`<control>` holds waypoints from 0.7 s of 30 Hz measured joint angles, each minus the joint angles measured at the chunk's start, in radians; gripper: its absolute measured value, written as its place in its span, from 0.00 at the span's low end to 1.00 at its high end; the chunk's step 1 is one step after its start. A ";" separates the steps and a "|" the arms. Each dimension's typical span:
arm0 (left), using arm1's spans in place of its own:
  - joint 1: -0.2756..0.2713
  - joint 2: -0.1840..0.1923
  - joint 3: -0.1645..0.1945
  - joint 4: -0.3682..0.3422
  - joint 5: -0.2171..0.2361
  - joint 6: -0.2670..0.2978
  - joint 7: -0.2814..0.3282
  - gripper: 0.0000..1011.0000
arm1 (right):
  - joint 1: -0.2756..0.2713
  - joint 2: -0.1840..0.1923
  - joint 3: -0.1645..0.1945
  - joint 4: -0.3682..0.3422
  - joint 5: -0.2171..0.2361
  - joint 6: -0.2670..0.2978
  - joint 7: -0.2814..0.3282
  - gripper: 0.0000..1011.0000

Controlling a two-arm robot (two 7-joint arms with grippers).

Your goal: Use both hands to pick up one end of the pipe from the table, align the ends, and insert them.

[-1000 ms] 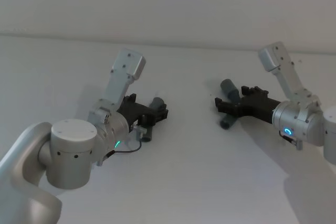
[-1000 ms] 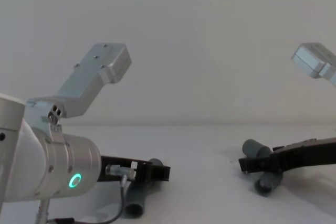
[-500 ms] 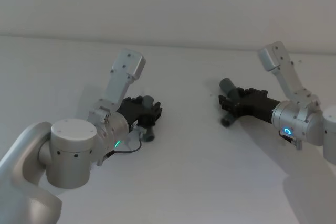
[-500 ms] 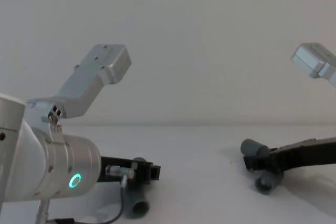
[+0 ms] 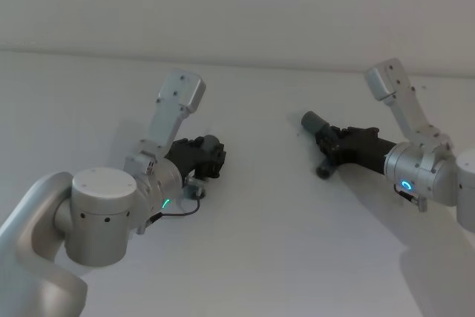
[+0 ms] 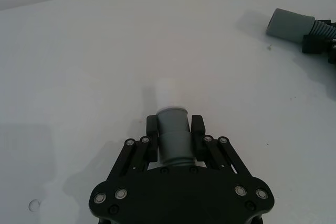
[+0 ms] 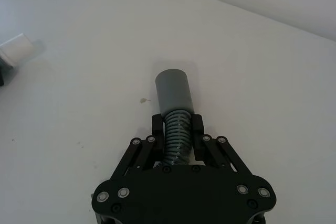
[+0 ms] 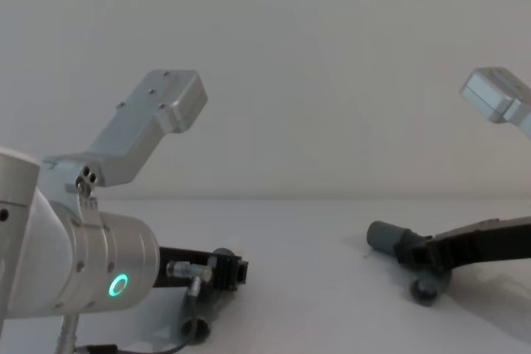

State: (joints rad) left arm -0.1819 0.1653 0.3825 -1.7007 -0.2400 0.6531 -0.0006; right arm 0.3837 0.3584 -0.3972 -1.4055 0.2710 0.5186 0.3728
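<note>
Though the two ends are well apart, you have each pipe piece in a grip. The bent piece (image 6: 173,137) is on the left side of the table (image 5: 260,257). Its white tip (image 6: 169,94) sticks out past the fingertips and points toward the middle of the table. Your left gripper (image 6: 175,125) is pinching it, with one black finger pressed against each side of the grey barrel just behind the tip. From the chest, the piece's other end hangs below the gripper, low by the table; you cannot tell whether it touches.

The elbow piece (image 7: 176,103) is on the right side. Its wide grey collar (image 5: 310,120) juts out beyond the fingers and aims toward the middle and far side of the table. Your right gripper (image 7: 177,125) is clamped on the ribbed stretch just behind that collar, a finger on either flank. The short leg of the elbow points down beneath the gripper, close to the table surface.

Each wrist camera also catches the other piece's end farther off across the bare white surface, so tip and collar roughly face each other with open table between them.

Your left arm (image 5: 96,213), lit by a green ring (image 8: 120,286), reaches in from the near left. The right arm (image 5: 427,172), with a blue ring (image 5: 407,185), comes in from the right edge.
</note>
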 joint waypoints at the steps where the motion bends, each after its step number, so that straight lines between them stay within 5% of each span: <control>1: 0.000 0.000 0.000 0.000 0.000 0.000 0.000 0.37 | 0.000 0.000 0.000 0.000 0.000 0.000 0.000 0.29; 21: -0.002 0.004 0.004 0.000 0.006 -0.001 -0.004 0.37 | -0.001 0.001 0.000 0.001 0.000 -0.003 0.000 0.26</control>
State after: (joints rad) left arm -0.1837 0.1693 0.3864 -1.7008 -0.2341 0.6523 -0.0048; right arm 0.3828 0.3597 -0.3977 -1.4045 0.2706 0.5158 0.3729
